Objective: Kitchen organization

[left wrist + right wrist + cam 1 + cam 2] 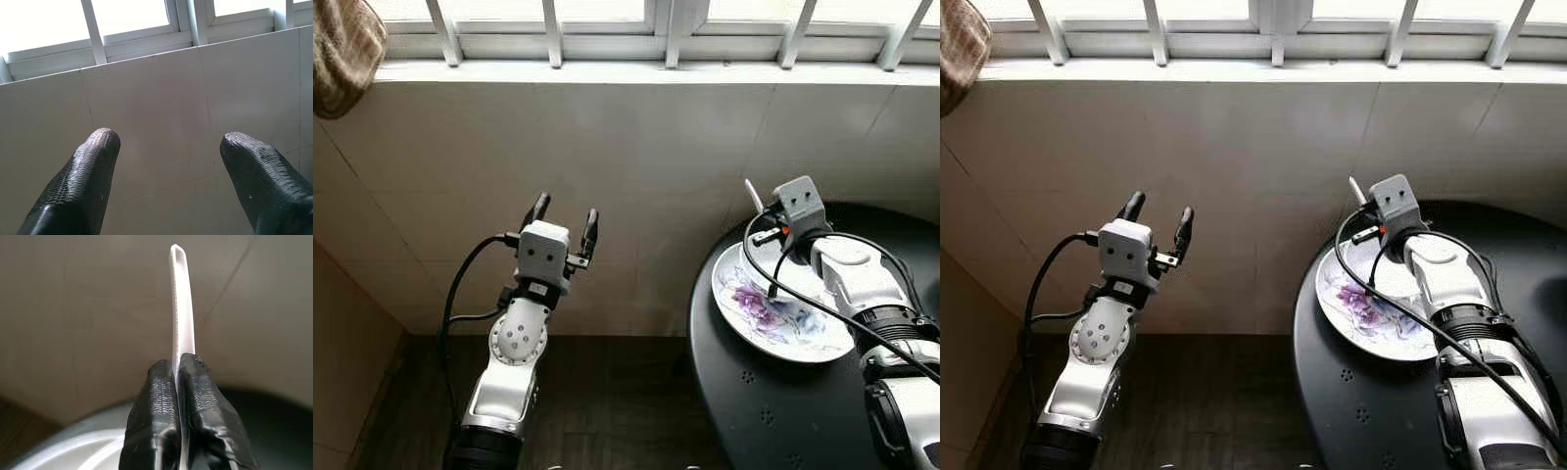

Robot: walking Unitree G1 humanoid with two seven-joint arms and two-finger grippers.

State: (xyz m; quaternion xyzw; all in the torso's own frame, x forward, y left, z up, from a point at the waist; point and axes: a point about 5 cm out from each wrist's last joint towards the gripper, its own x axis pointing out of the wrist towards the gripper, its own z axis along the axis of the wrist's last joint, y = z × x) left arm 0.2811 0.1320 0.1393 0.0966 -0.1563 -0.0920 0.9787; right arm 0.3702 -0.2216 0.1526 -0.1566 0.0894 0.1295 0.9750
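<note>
Spoon (181,298) is clamped between the 2 fingers (156,416) of the right gripper (759,208), its white handle running straight out beyond the fingertips along the gripper's own axis, toward the tiled wall (636,166). From the head views that handle tip pokes up just above the gripper, over the far rim of the plate (778,313), which sits on the black round desk (764,411) directly under the right wrist. Whether the spoon's bowl touches the plate cannot be told; the gripper hides it. Left gripper (565,223) is raised off to the left, over the dark floor (607,392) and well apart from the desk, its 2 fingers spread wide with nothing between them, pointing at the wall below the window (607,29). Judgement: the right arm is the one placed to act, since the plate lies below and slightly behind its fingertips; any set-down means tipping the spoon's long axis down toward the plate.
</note>
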